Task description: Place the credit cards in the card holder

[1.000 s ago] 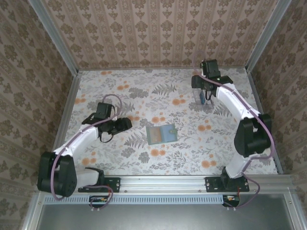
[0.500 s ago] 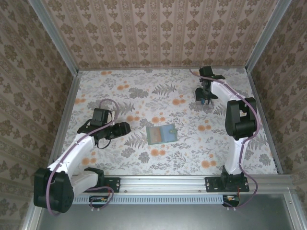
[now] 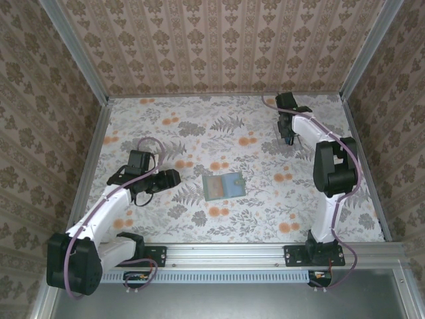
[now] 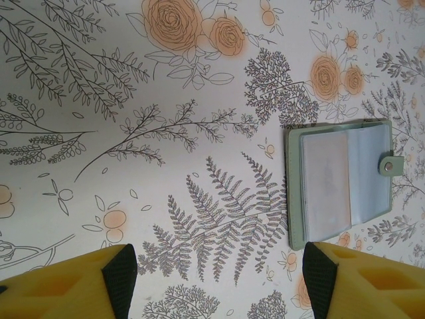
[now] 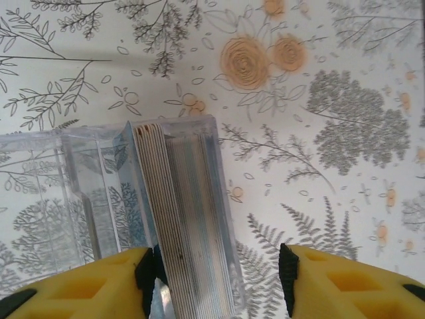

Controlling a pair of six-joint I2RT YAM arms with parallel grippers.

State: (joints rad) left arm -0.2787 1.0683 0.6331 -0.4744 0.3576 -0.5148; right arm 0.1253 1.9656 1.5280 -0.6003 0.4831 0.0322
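Near edge: an aluminium rail (image 3: 226,252) is carrying both arm bases along the front of the flower-printed worktop (image 3: 166,133). Left of centre: the left tool (image 3: 169,177) is hovering low over bare print, its yellow fingers (image 4: 66,282) standing spread wide with nothing between them. Just to its right, apart from it: the card holder (image 3: 222,187) is lying flat and open on the worktop, pale blue-grey inside facing up, snap tab (image 4: 386,166) sticking out of one short edge, and a pale card (image 4: 325,183) is sitting in one pocket; nothing is lying over it or beside it. Far right, well apart from the holder: the right tool (image 3: 287,131) is pointing down at a clear case (image 5: 80,179), where the credit cards (image 5: 189,219) are standing on edge in a tight stack. Its fingers are spread, straddling the stack; one dark pad (image 5: 149,269) is sitting just beside the stack's face, while the case's clear wall is standing between the cards and the other finger, which is showing a gap of worktop. Beyond: patterned wallpaper panels (image 3: 219,46) are closing in the back and sides.
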